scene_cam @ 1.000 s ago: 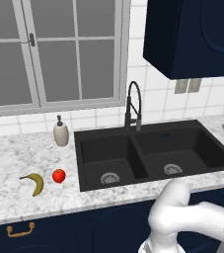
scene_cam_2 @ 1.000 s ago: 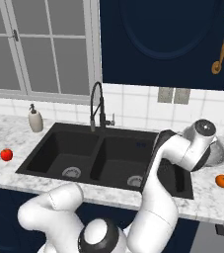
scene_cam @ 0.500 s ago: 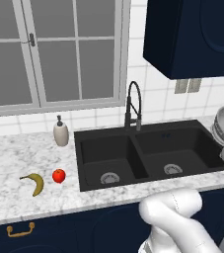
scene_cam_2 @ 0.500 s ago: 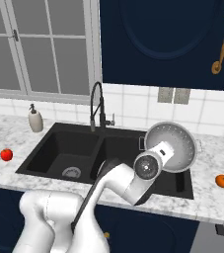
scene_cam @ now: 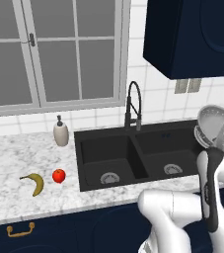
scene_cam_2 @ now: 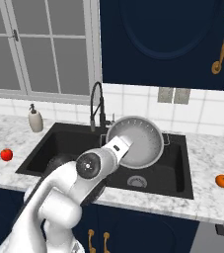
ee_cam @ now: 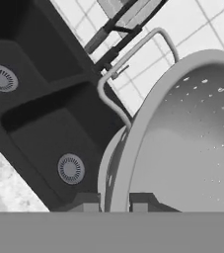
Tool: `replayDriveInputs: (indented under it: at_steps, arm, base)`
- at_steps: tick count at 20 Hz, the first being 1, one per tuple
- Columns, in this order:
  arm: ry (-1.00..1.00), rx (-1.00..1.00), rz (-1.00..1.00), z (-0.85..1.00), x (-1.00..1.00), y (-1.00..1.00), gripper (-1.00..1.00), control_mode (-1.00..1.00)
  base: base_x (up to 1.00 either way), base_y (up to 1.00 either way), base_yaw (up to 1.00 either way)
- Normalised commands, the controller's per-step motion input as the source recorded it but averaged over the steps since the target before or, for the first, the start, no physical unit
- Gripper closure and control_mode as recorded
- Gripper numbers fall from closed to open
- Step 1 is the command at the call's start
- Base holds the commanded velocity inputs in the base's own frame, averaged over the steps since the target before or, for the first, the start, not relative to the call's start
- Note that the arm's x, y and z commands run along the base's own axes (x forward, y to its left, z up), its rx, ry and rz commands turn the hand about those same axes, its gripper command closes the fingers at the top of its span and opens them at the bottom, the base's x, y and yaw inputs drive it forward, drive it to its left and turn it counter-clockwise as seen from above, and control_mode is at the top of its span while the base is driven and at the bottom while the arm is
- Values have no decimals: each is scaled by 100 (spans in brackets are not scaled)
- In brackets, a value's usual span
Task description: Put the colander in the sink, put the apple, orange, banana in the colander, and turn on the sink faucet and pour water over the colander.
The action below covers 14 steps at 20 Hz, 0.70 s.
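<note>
Silver colander (scene_cam_2: pixel 139 142) held tilted above black sink (scene_cam_2: pixel 59 143).

The 2 base views look forward and down at the sink (scene_cam: pixel 133 155) (scene_cam_2: pixel 108 158), one from behind the arm on its left, one from its right. Both share the sink, the sink faucet (scene_cam: pixel 132 106) (scene_cam_2: pixel 97 106) behind it and the marble tabletop (scene_cam: pixel 15 163) (scene_cam_2: pixel 212 197) around it. The hand view is rolled and very near, looking down at the sink (ee_cam: pixel 39 104) past the colander (ee_cam: pixel 182 143).
</note>
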Motion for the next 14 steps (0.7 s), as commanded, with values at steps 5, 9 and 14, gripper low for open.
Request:
replayDriveInputs:
  at_steps: [5,9,14]
  arm:
    - [0,-9,0,51,-62,100,100,-100]
    - [1,-8,1,39,-41,100,100,-100]
    - [0,-12,4,6,-27,100,100,-100]
  base:
    - [0,0,0]
    - [0,0,0]
    - [0,0,0]
